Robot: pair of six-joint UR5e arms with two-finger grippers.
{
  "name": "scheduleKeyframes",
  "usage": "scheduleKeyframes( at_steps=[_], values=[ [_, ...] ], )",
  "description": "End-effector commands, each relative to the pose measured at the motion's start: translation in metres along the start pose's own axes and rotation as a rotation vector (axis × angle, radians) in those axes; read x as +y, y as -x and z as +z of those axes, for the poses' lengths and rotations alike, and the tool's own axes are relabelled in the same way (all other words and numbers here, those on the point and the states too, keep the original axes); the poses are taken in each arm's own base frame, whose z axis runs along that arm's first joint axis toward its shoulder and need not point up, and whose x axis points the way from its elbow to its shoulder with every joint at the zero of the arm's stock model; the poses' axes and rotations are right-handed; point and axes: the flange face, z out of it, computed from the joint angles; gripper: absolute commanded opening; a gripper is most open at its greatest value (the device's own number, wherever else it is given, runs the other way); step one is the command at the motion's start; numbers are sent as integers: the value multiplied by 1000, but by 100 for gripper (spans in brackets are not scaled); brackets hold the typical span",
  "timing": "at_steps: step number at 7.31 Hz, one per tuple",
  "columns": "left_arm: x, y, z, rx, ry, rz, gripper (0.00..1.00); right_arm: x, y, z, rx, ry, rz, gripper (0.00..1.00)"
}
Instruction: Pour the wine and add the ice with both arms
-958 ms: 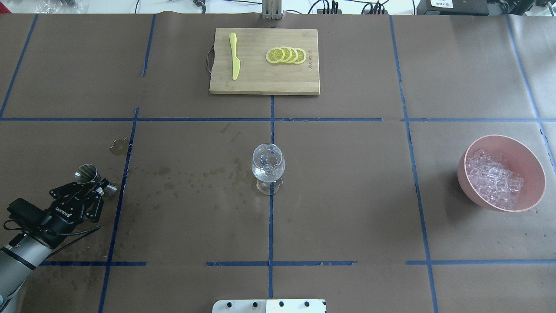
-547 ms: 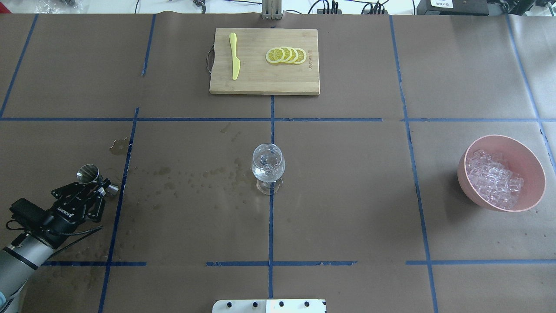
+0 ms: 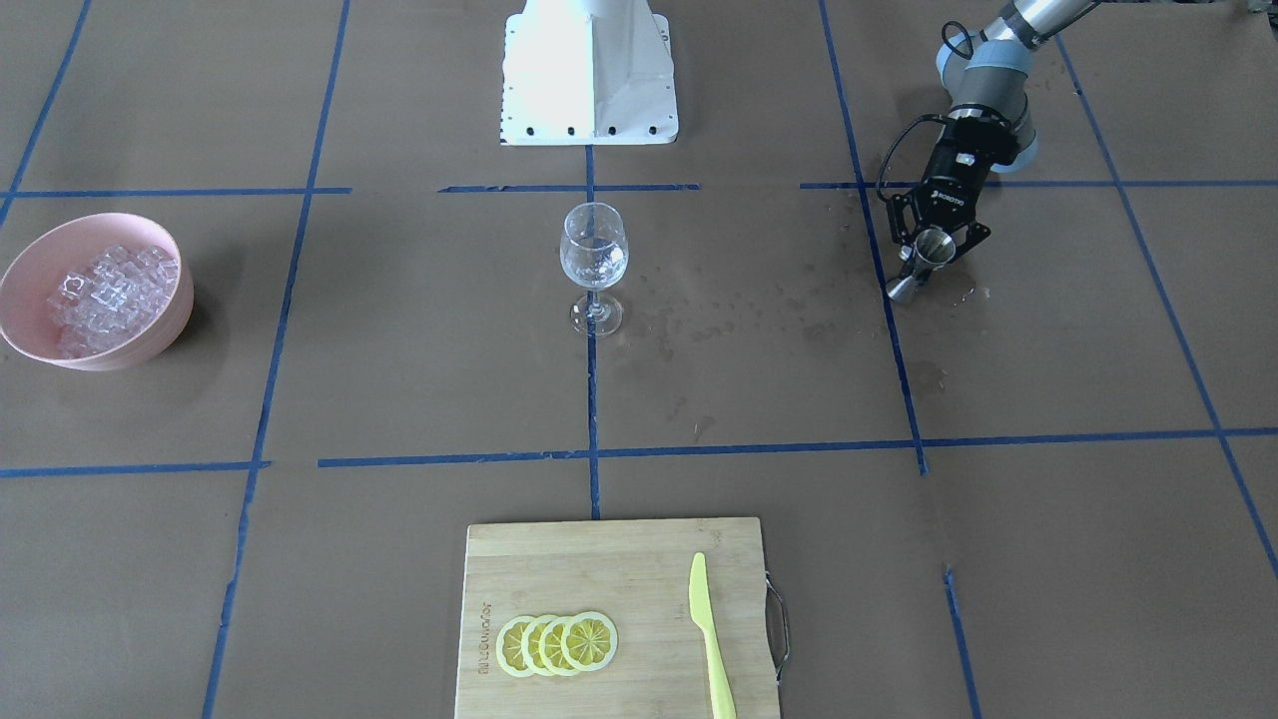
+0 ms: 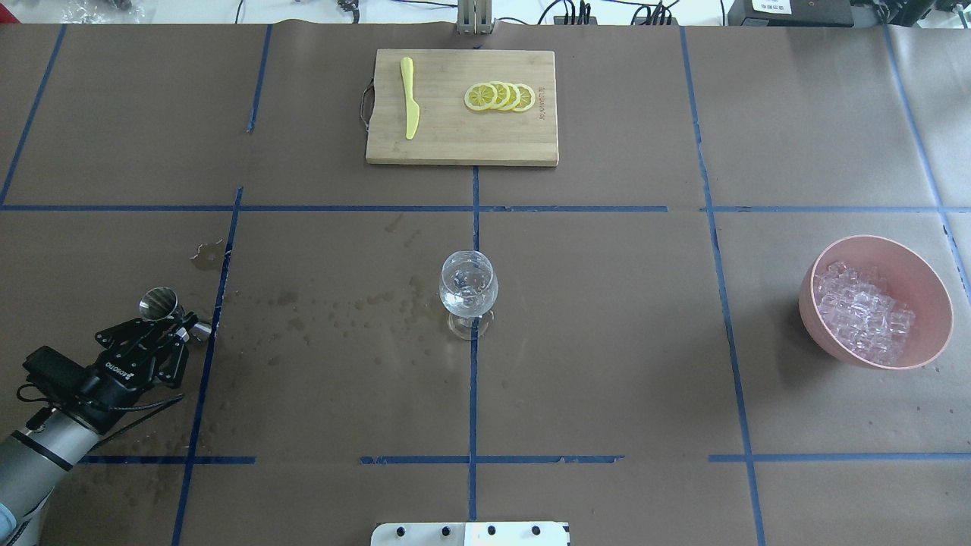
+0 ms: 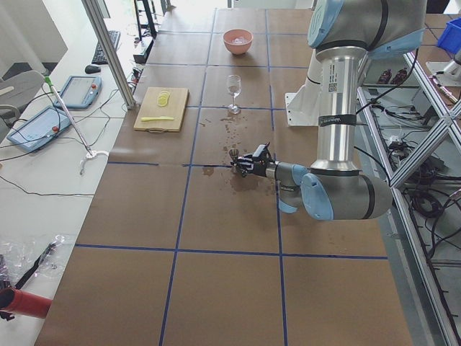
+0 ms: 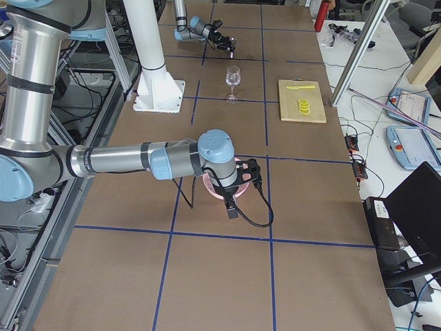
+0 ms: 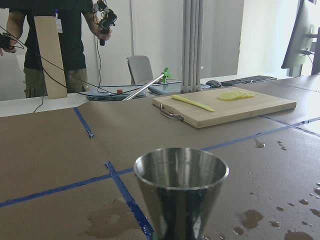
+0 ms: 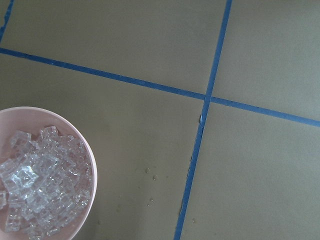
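1. Overhead exterior shows the left claw low at the near left of the table. Its fingers are closed on the narrow waist of a steel jigger.
2. Left wrist view has the jigger upright, wide cup on top, at the bottom centre. I cannot tell whether any liquid sits in it, or whether its foot touches the table.
3. Wet spots dot the brown paper between the jigger and the glass.
4. The right claw shows only in the exterior right view, held above the table, and it is open. Its wrist camera looks down on the paper, with the bowl at lower left.
5. The glass stands upright at the table's centre on a blue tape line, well apart from both claws. The wine is a little clear liquid in it, hard to make out.
6. The ice lies heaped in the pink bowl at the table's right side, about level with the glass.
7. Farthest off, the board carries a yellow knife and four overlapping lemon slices.
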Motion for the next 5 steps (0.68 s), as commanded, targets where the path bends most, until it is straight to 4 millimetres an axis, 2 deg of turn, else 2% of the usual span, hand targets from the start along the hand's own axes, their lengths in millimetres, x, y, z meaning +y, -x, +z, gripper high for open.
scheduleKeyframes(
  at_steps=[1, 4, 5],
  values=[
    [3, 0, -1, 0, 5, 4, 10, 0, 0, 0, 0, -1, -1, 100],
    [7, 4, -1, -5, 11, 15, 14, 0, 0, 0, 0, -1, -1, 100],
    [7, 4, -1, -5, 11, 15, 18, 0, 0, 0, 0, -1, -1, 100]
  ],
)
